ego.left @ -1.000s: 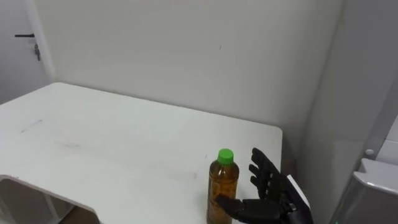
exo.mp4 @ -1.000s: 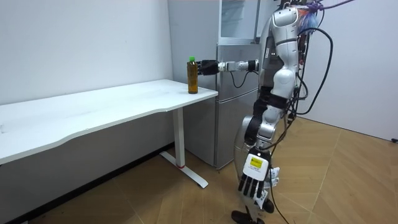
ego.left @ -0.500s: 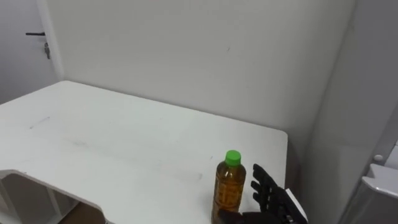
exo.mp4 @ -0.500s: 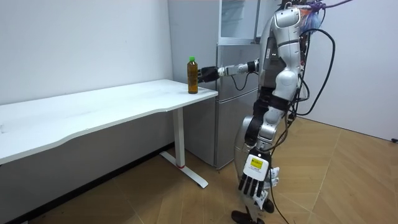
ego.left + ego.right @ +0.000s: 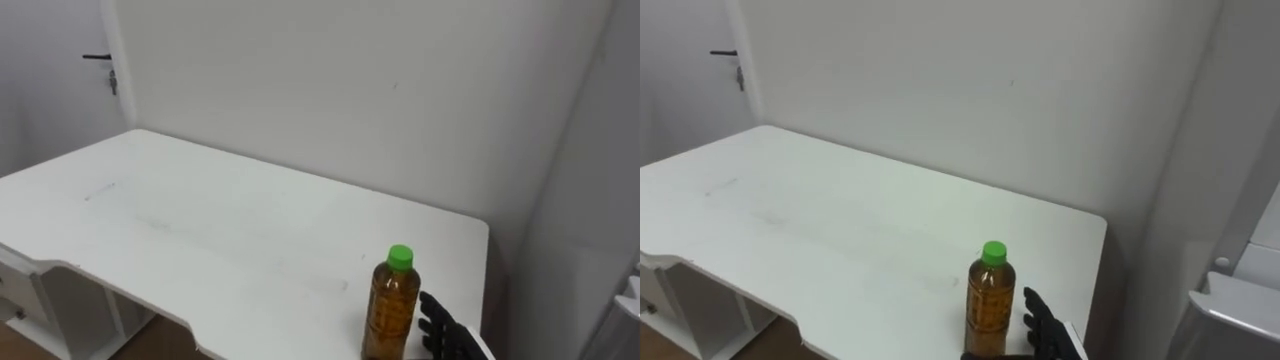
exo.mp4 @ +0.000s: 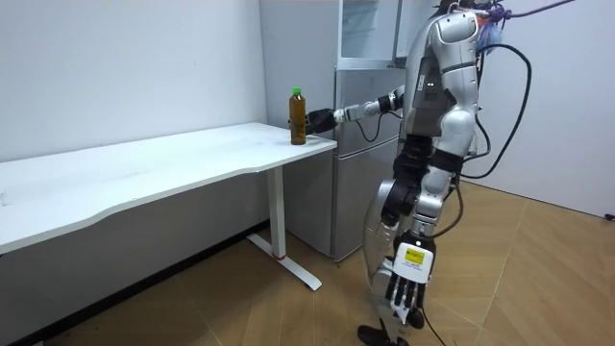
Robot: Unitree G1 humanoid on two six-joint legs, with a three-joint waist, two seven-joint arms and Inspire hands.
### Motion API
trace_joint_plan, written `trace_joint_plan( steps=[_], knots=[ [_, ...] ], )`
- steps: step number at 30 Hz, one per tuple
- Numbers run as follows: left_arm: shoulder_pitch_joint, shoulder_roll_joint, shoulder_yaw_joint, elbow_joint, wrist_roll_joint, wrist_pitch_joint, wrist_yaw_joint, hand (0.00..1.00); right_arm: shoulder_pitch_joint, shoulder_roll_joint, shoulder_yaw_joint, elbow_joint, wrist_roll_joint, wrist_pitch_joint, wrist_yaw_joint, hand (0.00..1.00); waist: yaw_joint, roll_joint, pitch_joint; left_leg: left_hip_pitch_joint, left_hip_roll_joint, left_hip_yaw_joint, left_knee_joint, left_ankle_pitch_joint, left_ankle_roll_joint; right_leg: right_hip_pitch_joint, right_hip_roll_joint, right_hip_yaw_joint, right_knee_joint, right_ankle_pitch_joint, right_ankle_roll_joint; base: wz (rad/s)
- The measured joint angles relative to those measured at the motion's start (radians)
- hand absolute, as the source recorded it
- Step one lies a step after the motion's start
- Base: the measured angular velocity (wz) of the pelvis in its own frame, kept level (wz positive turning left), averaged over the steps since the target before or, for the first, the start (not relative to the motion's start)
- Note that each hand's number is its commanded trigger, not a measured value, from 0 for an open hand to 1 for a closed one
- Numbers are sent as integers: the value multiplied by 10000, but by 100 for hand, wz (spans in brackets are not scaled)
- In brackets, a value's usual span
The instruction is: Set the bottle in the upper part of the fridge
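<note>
Bottle [image 5: 391, 315] is seen upright nr the table [image 5: 200, 240] corner by the fridge [image 6: 351, 192], w/ right hand [image 5: 445, 335] just beside it, fingers straight, not yet closed, left hand [image 6: 405, 288] hung low, relaxed; grasp step is judged not yet done, so closure round the body is needed next.

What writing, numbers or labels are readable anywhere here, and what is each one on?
Nothing here can be read.
Tag on the back of the left hand: yellow with dark print, too small to read.
Bottle: no label or print shows.
Table and fridge: no writing shows.
</note>
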Motion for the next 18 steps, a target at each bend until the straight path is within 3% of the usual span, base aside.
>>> trace_joint_plan(
  steps=[18],
  knots=[
    [322,8,-5,-1,-229,5,31,0,-374,-102,115,455,38,-52,-492,0,7,43,-11,-47,-103,-212,4,50,65,120,-95,-386,-13,-28,66,5]
  ],
)
